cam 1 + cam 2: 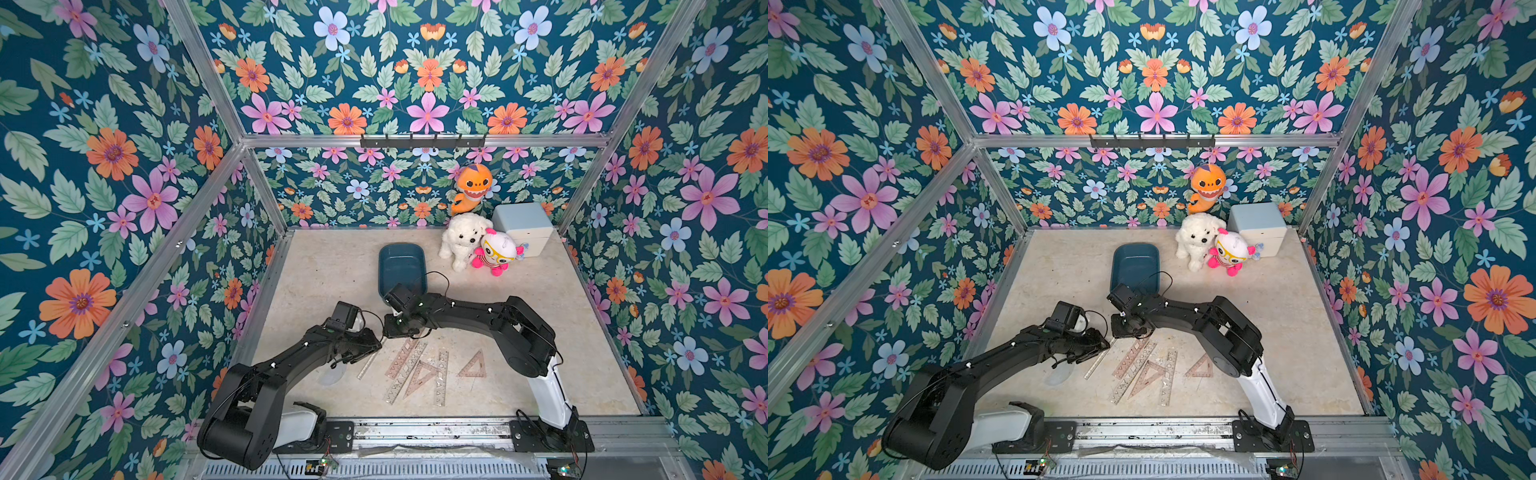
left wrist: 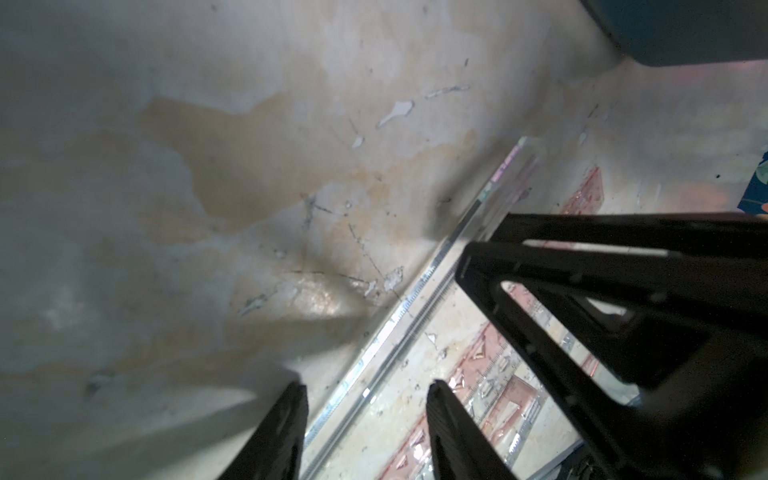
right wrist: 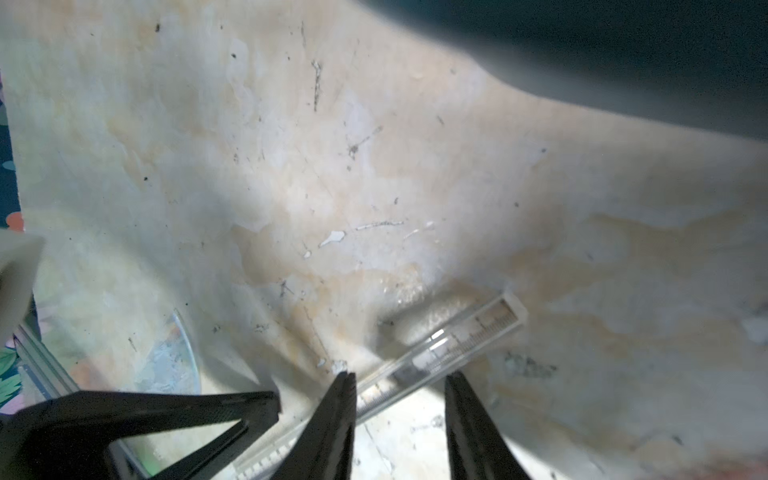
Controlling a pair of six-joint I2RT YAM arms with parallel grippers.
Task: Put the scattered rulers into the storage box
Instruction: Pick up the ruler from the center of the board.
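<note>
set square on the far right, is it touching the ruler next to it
Apart: both top views show a clear gap between the set square and the straight ruler.

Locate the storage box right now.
In both top views the storage box sits mid-table toward the back wall, left of the white plush dog, its near end hidden behind the right arm.

Finding: a robotics test cell in a lab, not a lived-in room. A bare aluminium frame [image 1: 291,140] carries printed floral panels [image 1: 415,62] as walls. My two arms [image 1: 478,316] are bolted to a metal rail [image 1: 428,430] at the bench [image 1: 332,266] edge, with exposed circuit boards [image 1: 318,466] below. Plush toys [image 1: 459,239] sit by the back wall.
</note>
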